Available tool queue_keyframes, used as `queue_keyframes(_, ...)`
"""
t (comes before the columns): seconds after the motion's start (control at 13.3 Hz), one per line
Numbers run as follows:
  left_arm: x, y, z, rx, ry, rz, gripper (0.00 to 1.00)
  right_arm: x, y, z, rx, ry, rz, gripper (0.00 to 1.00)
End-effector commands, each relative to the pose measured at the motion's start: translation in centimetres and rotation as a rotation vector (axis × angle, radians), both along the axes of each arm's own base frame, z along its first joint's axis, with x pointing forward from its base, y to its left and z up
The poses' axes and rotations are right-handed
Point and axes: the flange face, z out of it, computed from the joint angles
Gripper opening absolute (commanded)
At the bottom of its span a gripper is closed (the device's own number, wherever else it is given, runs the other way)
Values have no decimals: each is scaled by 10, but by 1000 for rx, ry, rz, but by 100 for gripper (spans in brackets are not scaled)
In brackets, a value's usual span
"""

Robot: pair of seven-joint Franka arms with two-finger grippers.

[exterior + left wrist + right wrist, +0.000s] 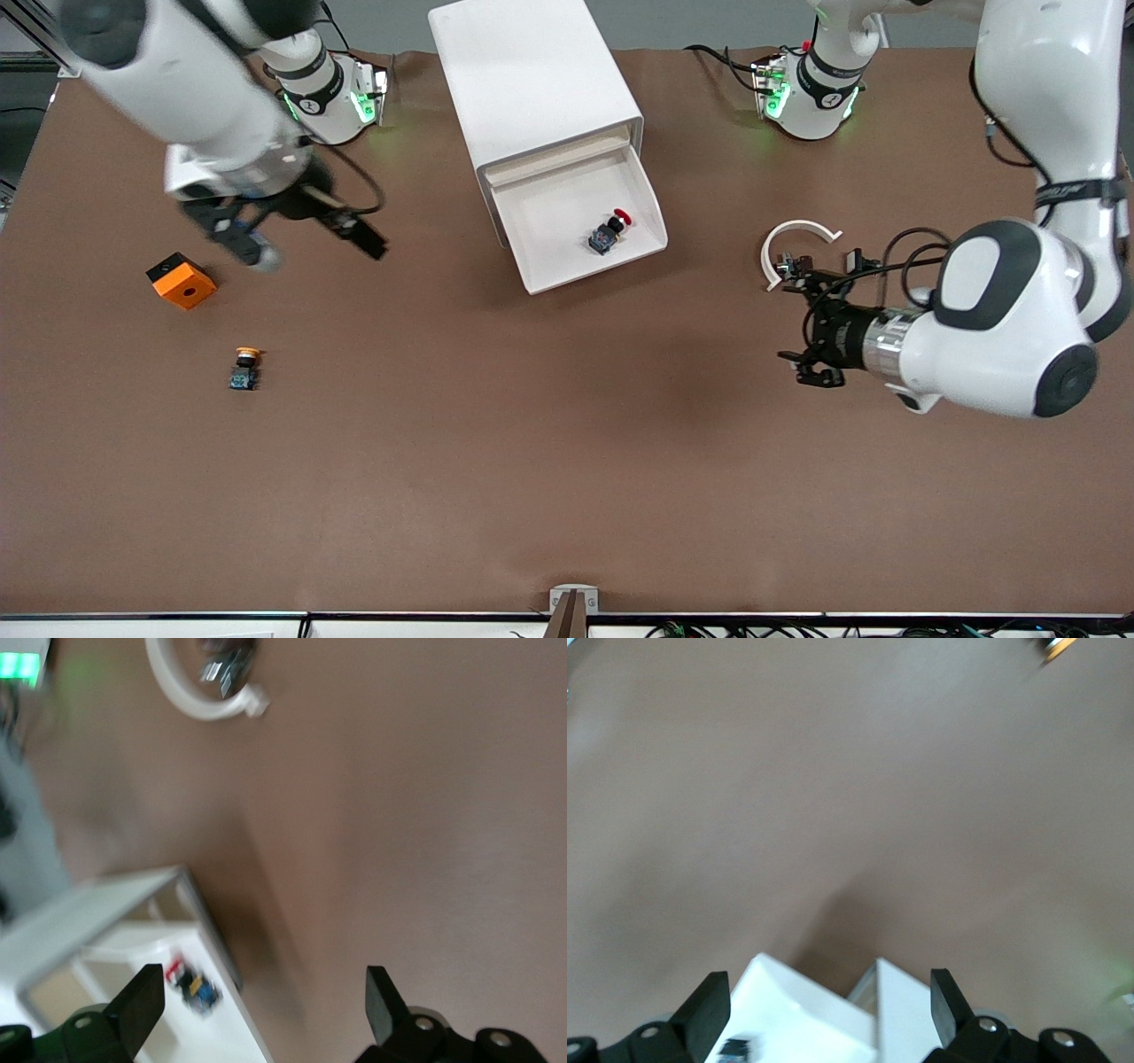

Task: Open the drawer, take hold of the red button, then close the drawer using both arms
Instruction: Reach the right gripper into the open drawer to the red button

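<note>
Both hands hang spread and empty (left hand (808,321), right hand (306,241)), the drawer (580,229) stands open, so grabbing the red button (609,232) looks next.

The front view looks steeply down from high across the table (567,461), facing the two arm bases along its upper edge; it takes in the whole brown tabletop from a distance. The left wrist view looks past its own black fingertips (142,997) from well above the table; it catches the open drawer (221,992) and a white ring (190,700); the front view shows both too. The right wrist view also looks past its fingertips (713,1001) at bare tabletop; it shares the cabinet's white corner (806,1010).
</note>
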Motion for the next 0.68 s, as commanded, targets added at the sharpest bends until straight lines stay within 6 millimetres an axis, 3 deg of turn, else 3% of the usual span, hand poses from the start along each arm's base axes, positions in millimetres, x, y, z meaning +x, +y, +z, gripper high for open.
queue_keyframes(0.0,-14,2,21,-8,-110,-282,100,-6,62,-32,-7,5,-50,100)
queue_keyframes(0.23,-29,9,34,-36,-162,-534,100,-20,141,-77,-54,38,-74,100)
queue_keyframes(0.38,-39,13,40,-45,-181,-663,100,-21,180,-104,-87,47,-140,100)
queue_keyframes(0.6,-56,18,53,-66,-226,-801,100,-21,214,-136,-107,51,-172,100)
